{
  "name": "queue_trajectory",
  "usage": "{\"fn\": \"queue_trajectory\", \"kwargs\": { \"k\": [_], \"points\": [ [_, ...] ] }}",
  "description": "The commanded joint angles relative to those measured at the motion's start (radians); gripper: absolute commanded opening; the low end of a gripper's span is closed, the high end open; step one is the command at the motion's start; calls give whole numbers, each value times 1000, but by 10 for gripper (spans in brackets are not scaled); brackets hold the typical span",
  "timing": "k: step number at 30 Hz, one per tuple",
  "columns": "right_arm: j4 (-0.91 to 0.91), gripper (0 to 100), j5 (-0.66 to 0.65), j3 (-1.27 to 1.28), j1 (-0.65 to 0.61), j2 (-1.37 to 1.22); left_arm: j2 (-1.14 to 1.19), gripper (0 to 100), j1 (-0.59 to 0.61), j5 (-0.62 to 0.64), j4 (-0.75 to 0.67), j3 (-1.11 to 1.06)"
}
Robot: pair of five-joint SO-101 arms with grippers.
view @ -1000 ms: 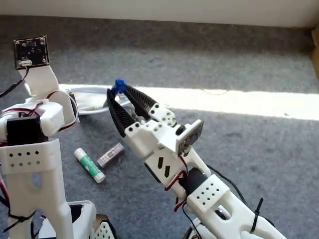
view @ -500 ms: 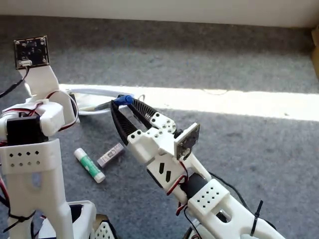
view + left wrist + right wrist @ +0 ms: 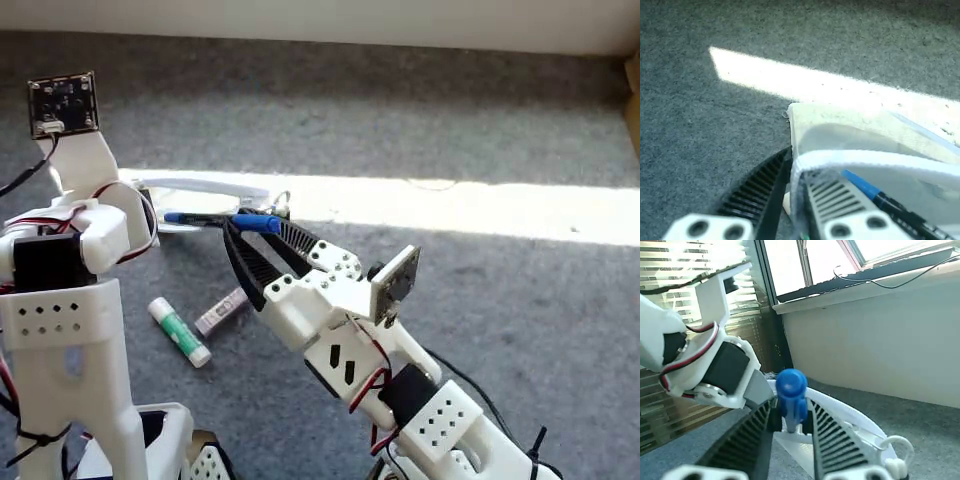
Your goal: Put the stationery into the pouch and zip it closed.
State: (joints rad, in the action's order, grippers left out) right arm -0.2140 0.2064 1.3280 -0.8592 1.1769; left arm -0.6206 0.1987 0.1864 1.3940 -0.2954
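Two items left out: the glue stick (image 3: pixel 180 332) and a small eraser (image 3: pixel 222 311) lie side by side on the carpet (image 3: pixel 500 300) near its left edge. The right gripper (image 3: pixel 250 224) pinches the blue pen (image 3: pixel 190 217), whose tip looks to be at the pouch (image 3: pixel 205 184) mouth. The left gripper (image 3: pixel 797 171) is clamped on the pouch rim, holding it open. To do: release the pen, load both items, zip.
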Motion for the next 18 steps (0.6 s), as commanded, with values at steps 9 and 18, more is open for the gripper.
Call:
{"fn": "queue_trajectory", "kwargs": {
  "k": [9,18],
  "points": [
    [8,5,17,-61,-15,-137,-5,7,7,11,-11,-4],
    [84,6,17,-91,-39,-156,-5,7,4,11,-11,-2]
  ]
}}
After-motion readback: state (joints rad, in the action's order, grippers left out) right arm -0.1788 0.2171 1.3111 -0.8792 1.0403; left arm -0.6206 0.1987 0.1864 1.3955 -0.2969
